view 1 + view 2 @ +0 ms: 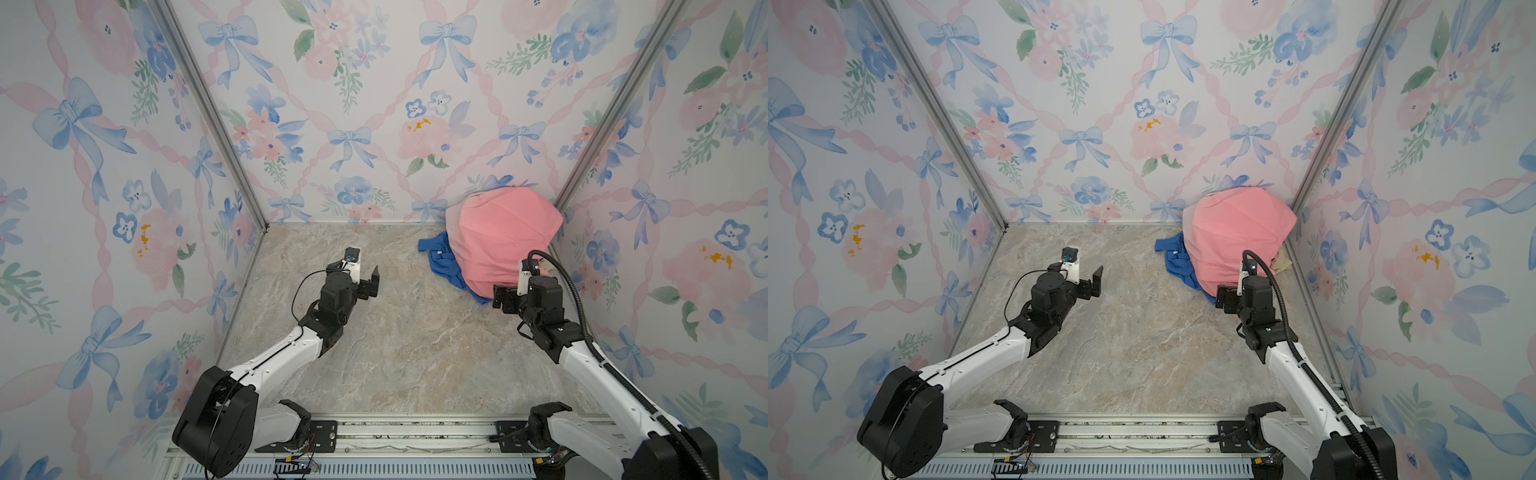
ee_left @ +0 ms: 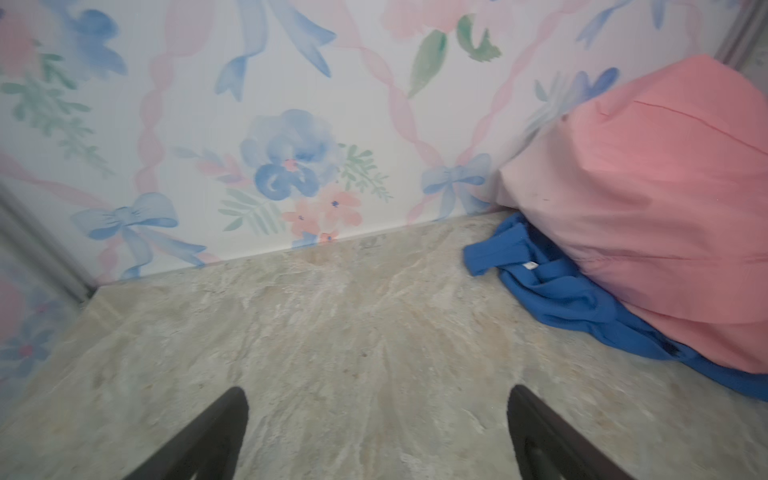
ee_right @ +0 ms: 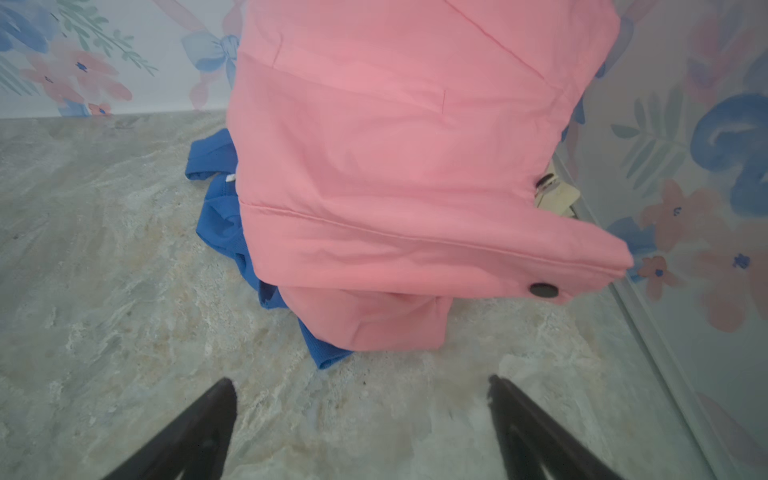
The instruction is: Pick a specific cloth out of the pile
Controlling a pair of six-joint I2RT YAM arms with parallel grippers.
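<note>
The right tool can easily take the pink cloth by mistake, because this big cloth covers nearly all of the pile. The cream cloth shows only a small part behind the pile, near the side wall, beyond this tool. Both the right tool and the left tool are wide open and empty above the tabletop.

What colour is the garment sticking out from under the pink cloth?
Royal blue garment, with a small white tag; clearest in the left wrist view.
</note>
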